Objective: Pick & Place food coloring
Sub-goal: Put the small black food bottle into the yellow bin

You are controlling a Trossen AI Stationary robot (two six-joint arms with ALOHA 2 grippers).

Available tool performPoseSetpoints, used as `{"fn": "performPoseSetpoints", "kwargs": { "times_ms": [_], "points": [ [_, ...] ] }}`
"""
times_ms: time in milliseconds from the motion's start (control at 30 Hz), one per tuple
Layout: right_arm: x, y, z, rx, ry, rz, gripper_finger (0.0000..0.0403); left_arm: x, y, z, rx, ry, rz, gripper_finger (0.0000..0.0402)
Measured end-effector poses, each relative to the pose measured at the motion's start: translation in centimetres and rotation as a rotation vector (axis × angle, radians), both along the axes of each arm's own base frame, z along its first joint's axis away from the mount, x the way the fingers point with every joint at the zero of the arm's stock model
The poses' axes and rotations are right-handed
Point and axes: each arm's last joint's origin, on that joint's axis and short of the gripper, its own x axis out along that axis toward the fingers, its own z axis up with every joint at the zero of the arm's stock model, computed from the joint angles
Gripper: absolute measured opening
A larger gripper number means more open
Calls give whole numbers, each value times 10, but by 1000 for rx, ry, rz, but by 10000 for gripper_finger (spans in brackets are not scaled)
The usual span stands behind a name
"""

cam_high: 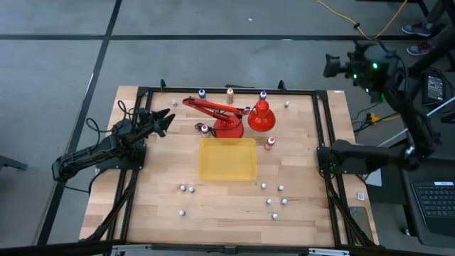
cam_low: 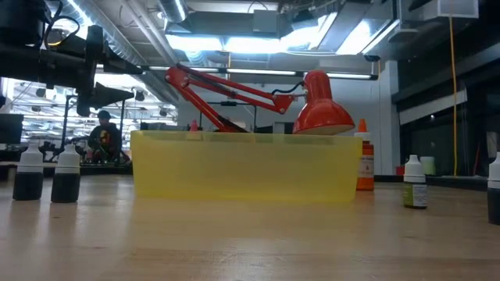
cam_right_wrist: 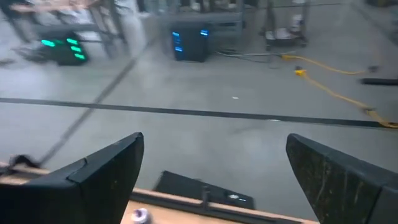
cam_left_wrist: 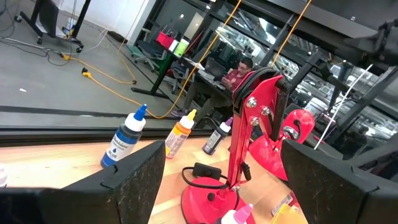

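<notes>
Left tool (cam_high: 165, 119) at the surface's (cam_high: 227, 213) 9 o'clock edge, fingers spread, empty, aimed at the red lamp (cam_high: 231, 117). Right tool (cam_right_wrist: 211, 180) up beyond the surface's far right corner, spread wide, empty. Food coloring bottles (cam_high: 269, 143) scattered around the yellow tray (cam_high: 227, 158): several along 12 o'clock, more toward 6 o'clock.

No text, brand, number or sign can be read anywhere in these views. The blue bottle (cam_left_wrist: 125, 140) in the left wrist view carries a white label with dark print, but the print is too small to make out. The orange bottle (cam_left_wrist: 178, 135) beside it has a label that is just as unreadable. In the low view the green bottle (cam_low: 414, 183) and the orange bottle (cam_low: 364, 165) show labels whose lettering cannot be told either.
</notes>
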Motion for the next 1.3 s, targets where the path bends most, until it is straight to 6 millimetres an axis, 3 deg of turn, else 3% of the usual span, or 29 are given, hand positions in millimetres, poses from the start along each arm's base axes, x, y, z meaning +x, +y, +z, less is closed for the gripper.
{"fn": "performPoseSetpoints", "kwargs": {
  "times_ms": [200, 433, 600, 733, 833, 1033, 1300],
  "points": [
    [24, -25, 15, 110, 71, -116, 393, 0, 0, 0, 0, 0, 0, 311],
    [50, -62, 9, 229, 166, -255, 393, 0, 0, 0, 0, 0, 0, 311],
    [54, -67, 4, 256, 224, -337, 393, 0, 0, 0, 0, 0, 0, 312],
    [60, -71, -5, 319, 218, -308, 393, 0, 0, 0, 0, 0, 0, 312],
    [70, -79, -22, 400, 217, -269, 393, 0, 0, 0, 0, 0, 0, 311],
    [87, -95, -77, 503, 258, -284, 393, 0, 0, 0, 0, 0, 0, 311],
    [95, -120, -150, 604, 180, -304, 393, 0, 0, 0, 0, 0, 0, 311]
  ]
}}
